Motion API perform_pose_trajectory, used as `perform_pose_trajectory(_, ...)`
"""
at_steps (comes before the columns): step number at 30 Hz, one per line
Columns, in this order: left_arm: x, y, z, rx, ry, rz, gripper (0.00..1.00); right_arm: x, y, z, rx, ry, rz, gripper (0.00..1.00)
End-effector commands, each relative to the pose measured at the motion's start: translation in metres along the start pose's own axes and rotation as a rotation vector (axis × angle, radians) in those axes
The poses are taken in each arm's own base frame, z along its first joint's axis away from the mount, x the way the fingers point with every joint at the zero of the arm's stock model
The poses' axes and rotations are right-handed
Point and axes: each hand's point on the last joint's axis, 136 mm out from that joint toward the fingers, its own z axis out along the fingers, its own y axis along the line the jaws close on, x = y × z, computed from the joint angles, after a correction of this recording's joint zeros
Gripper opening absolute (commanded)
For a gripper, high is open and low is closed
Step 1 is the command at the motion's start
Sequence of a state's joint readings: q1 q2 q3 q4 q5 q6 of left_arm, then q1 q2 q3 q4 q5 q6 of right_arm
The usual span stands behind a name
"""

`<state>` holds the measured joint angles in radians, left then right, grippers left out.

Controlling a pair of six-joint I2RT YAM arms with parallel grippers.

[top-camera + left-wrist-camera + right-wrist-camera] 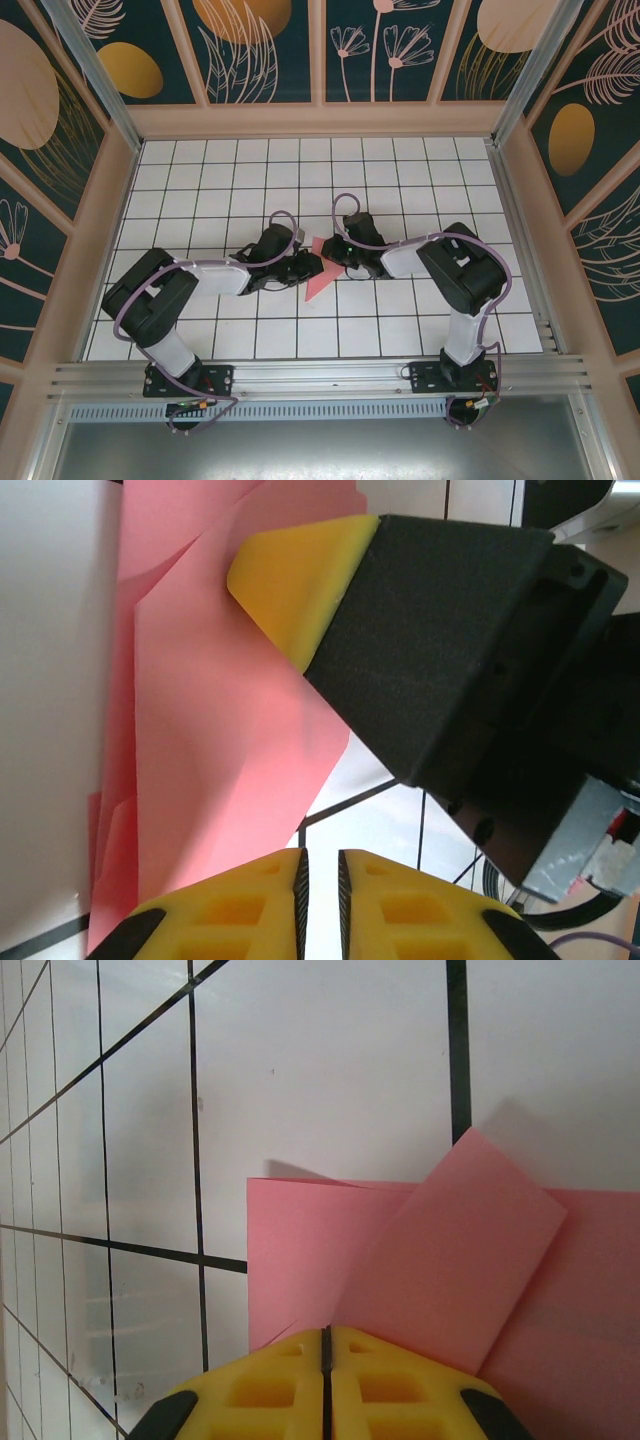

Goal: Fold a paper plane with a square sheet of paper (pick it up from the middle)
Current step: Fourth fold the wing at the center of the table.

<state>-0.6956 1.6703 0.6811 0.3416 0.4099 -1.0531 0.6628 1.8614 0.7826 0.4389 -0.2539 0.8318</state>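
Several layers already overlap in the salmon-pink sheet of paper (220, 780), and a slanted flap (450, 1250) lies turned over it. Folding is under way, and I judge it to be somewhere in the early or middle folds. No narrow dart with a centre crease can be seen yet; the nose, the wings and the final crease appear left to do.

The sheet lies near the middle of the table (400, 330), well apart from its side edges, between the two grippers. The right gripper (325, 1360) has its fingers nearly closed with the sheet's edge running under them. Whether it pinches a layer or only presses the paper flat I cannot tell. The left gripper (320, 880) stands just a crack apart at the sheet's edge, with nothing in the slit.

From above, both arms cover most of the sheet — only a pink wedge shows — so its full outline and the number of folds are hard to make out. Both wrist views cut the paper off at their borders.
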Motion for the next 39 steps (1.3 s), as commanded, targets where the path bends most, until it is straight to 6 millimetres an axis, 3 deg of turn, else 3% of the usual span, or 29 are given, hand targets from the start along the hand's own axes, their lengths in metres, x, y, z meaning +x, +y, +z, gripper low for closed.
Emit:
perform_pose_trajectory(1,-0.009,-0.003,0.007,0.017,-0.021,-0.02,0.2,0.049,-0.06,0.001,0.196,0.136,0.064,0.1)
perform_pose_trajectory(7,0.009,0.028,0.02,-0.05,0.055,-0.047,0.2,0.049,-0.061,0.001,0.207,0.136,0.058,0.1)
perform_pose_trajectory(13,0.027,0.069,0.011,-0.183,0.078,-0.051,0.18,0.037,-0.05,0.002,0.198,0.127,0.023,0.11)
perform_pose_trajectory(21,0.032,0.078,0.009,-0.207,0.087,-0.03,0.09,0.004,0.038,-0.02,-0.027,0.097,-0.09,0.17)
perform_pose_trajectory(24,0.029,0.076,0.009,-0.211,0.081,-0.024,0.07,0.007,0.046,-0.022,-0.058,0.11,-0.085,0.15)
perform_pose_trajectory(31,0.028,0.075,0.009,-0.214,0.084,-0.01,0.05,0.023,0.027,-0.012,-0.038,0.139,-0.031,0.12)
perform_pose_trajectory(39,0.033,0.073,0.005,-0.208,0.103,0.007,0.06,0.037,-0.03,0.001,0.145,0.142,0.059,0.08)
